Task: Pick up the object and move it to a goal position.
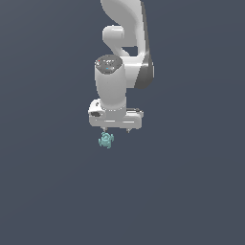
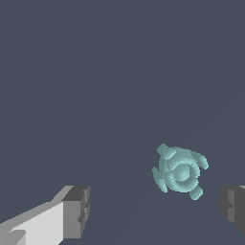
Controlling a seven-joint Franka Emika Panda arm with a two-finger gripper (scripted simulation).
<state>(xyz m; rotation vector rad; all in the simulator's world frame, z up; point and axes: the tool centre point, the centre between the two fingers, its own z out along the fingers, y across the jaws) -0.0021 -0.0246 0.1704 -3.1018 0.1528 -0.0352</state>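
My gripper [image 1: 116, 129] points down, jaws spread wide, holding nothing. Object [image 1: 106, 140] lies just below fingertips, untouched. Wrist view: object [image 2: 180, 172] sits between my fingers [image 2: 76, 210], nearer one side.

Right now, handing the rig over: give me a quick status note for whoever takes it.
Tool: open, empty, pointing down, hovering over the object.
Object: small teal lumpy piece on the floor, just under the tool. In the wrist view it sits in the gap between the fingers, closer to one finger than the other, touching neither.
Done: approach only; nothing grasped.
Left: centre, descend, close, lift, carry to goal. No goal marker shows in either view.
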